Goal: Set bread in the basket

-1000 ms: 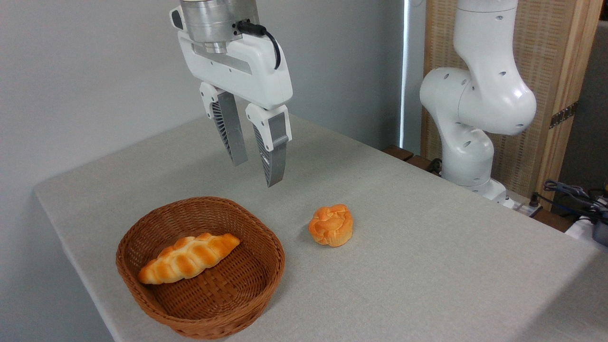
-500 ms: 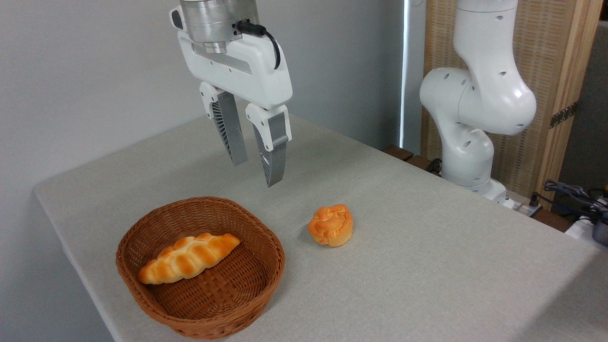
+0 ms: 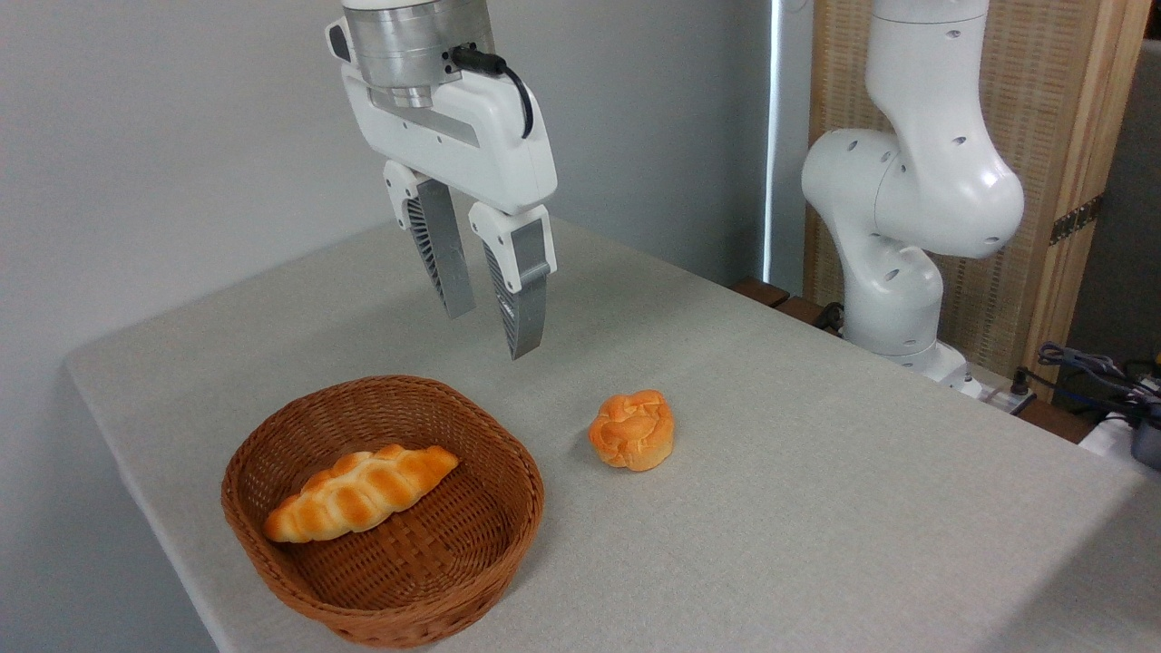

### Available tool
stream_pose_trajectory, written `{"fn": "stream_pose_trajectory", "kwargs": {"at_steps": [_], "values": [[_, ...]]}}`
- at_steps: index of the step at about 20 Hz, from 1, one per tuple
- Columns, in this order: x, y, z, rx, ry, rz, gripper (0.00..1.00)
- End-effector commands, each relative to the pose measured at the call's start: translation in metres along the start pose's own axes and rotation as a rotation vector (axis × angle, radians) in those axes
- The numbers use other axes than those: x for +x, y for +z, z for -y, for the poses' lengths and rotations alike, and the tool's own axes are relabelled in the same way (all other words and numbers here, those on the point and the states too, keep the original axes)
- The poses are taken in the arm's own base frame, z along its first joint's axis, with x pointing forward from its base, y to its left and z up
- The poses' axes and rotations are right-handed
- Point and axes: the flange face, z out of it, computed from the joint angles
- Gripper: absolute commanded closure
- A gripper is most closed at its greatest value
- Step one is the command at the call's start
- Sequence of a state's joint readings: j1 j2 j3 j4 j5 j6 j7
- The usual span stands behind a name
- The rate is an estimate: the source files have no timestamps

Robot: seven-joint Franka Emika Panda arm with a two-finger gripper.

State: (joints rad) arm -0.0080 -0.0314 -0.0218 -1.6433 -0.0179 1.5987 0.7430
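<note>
Bread count: 2 pieces. 1 bun (image 3: 632, 429), small, orange, with knotted top; 1 loaf (image 3: 360, 492), long, braided, pale and golden.
Bun place: on the table (image 3: 816, 508), to the right of the basket (image 3: 299, 549), near it but not touching. Nothing holds it.
Basket count: 1, round, brown wicker, low sides. The loaf lies inside, slanted, its left end near the left wall.
Gripper count: 1 gripper (image 3: 489, 336) with 2 fingers (image 3: 523, 299), pointing straight down. It hangs in the air above the table, behind the basket and up-left of the bun, well apart from both.
Gripper state: a wide gap shows between the 2 fingers and it grips nothing.
Arm count: 1 arm (image 3: 907, 209), white, its base at the right rear of the table.
Cut off: the top of the arm leaves the picture at the upper edge, so the link between arm and gripper is not seen. The front and right parts of the table are cut by the picture edge.
Hidden: the basket front wall covers part of its floor.
Hard to make out: dark cables (image 3: 1097, 381) and small items at the far right edge, too small to tell.
</note>
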Motion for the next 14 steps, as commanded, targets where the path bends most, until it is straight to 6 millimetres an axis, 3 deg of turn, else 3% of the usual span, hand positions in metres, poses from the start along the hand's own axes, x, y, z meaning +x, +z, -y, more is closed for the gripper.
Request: {"fn": "stream_pose_trajectory", "kwargs": {"at_steps": [1, 14], "values": [[-0.004, 0.004, -0.004, -0.005, 0.026, 0.002, 0.00], [-0.032, 0.026, -0.025, -0.012, 0.103, 0.010, 0.00]]}}
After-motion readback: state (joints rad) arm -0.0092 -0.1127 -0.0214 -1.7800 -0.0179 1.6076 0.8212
